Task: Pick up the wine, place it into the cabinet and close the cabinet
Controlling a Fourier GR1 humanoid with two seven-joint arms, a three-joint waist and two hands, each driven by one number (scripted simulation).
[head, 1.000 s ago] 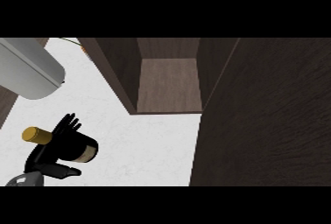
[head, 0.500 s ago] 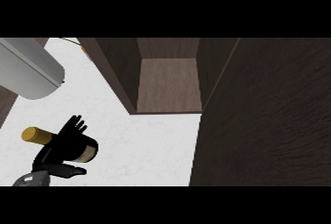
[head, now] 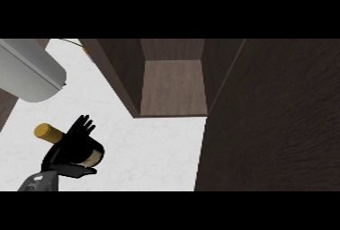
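The wine bottle [head: 48,131] lies tilted at the lower left over the white counter [head: 153,152], its gold-capped neck pointing up and left. My left hand [head: 72,150] is open around its body and hides most of it; a tan patch of the bottle shows between the thumb and the fingers. The fingers [head: 83,124] fan upward past the bottle. The dark wood cabinet [head: 172,85] stands open up and to the right of the hand, its inside bare. My right hand is out of view.
A broad dark wood panel [head: 279,126], apparently the cabinet's open door, fills the right side. A large grey cylinder [head: 26,72] hangs in at the upper left. A small yellowish object [head: 74,43] shows at the top behind it.
The left hand and the bottle have shifted very slightly up and to the right. Nothing else has moved.
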